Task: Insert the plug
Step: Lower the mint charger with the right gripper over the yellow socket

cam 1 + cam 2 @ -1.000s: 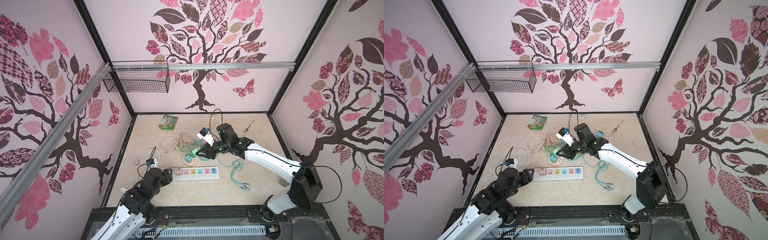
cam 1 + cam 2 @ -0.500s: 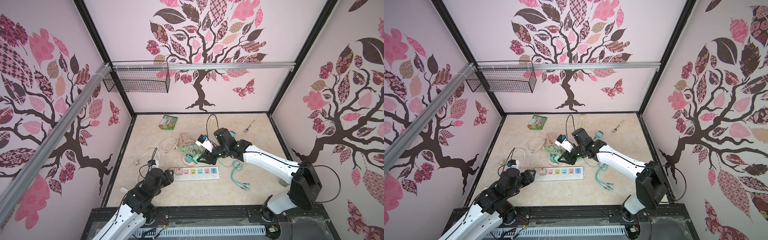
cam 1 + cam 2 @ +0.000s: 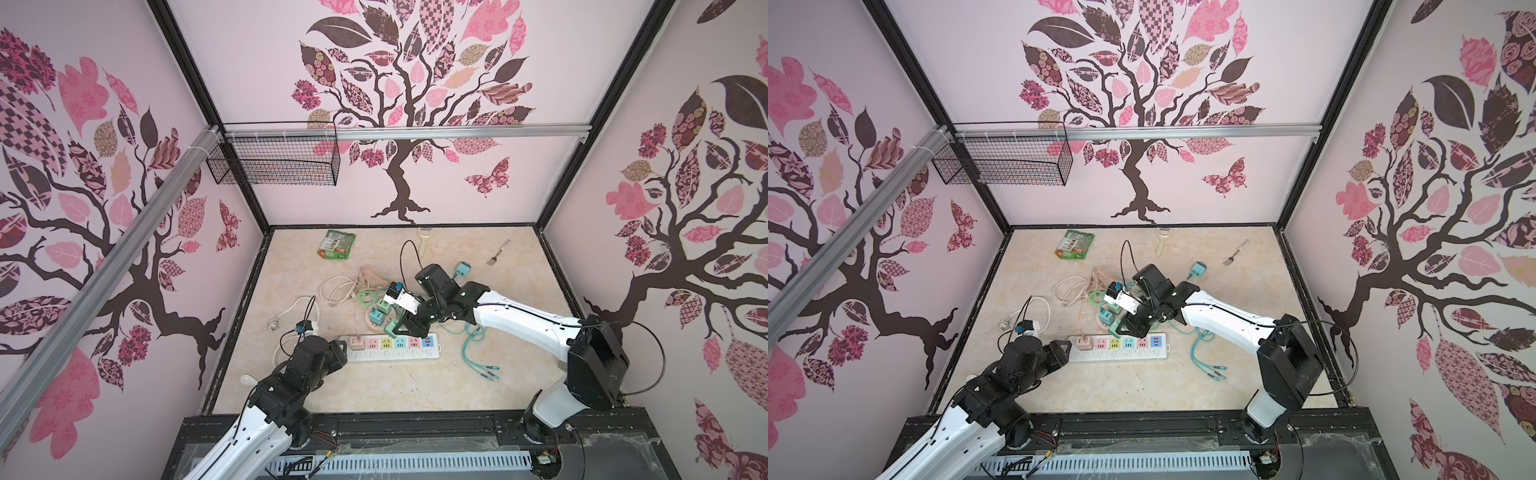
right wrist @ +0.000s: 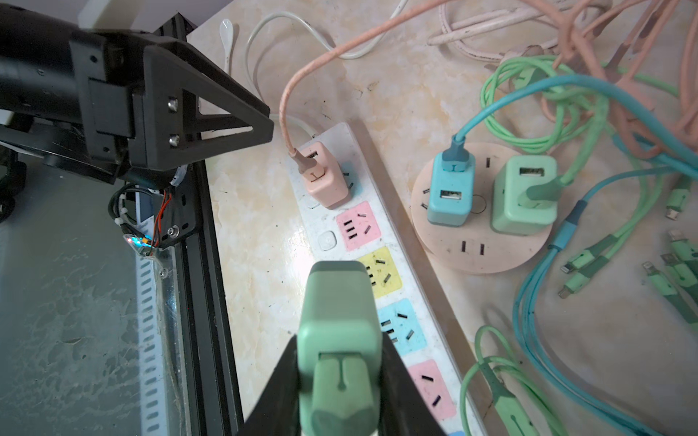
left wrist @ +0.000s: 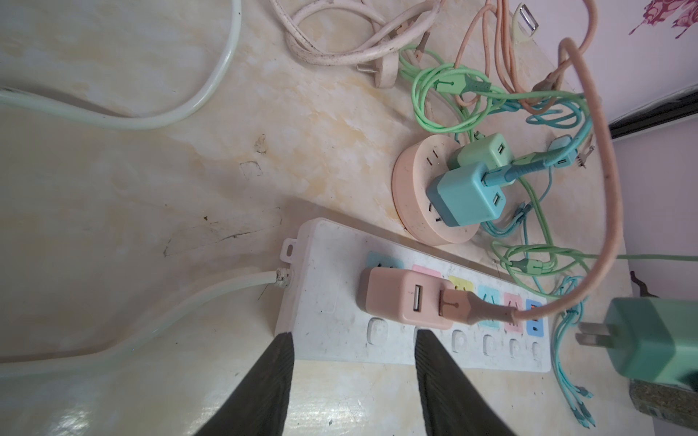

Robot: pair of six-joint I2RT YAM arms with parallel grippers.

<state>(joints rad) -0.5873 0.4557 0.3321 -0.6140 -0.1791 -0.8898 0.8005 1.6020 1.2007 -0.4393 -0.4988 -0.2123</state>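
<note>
1. Overhead, in both top views the right gripper [image 3: 402, 328] is clamped on the green plug [image 3: 390, 329], holding it just above the middle of the power strip [image 3: 432, 353]. The left gripper [image 3: 340, 348] sits at the strip's cord end, well apart from the plug.
2. Seen from the left wrist, the left gripper [image 5: 353, 336] has its jaws half spread and holds nothing. Its tips rest at the near edge of the power strip [image 5: 328, 302], just beside the pink charger [image 5: 400, 298]. The green plug [image 5: 649, 347] hangs off the strip's far end with its two flat prongs bare and clear of any slot.
3. Seen from the right wrist, the right gripper [image 4: 340, 377] pinches the green plug [image 4: 340, 328] by its sides. The plug's long axis points away from the camera toward the strip, and its front end overlaps the edge of the yellow socket [image 4: 383, 273]. The right arm is the nearer one, and I judge that the prongs must line up with that socket's slots before it pushes
</note>
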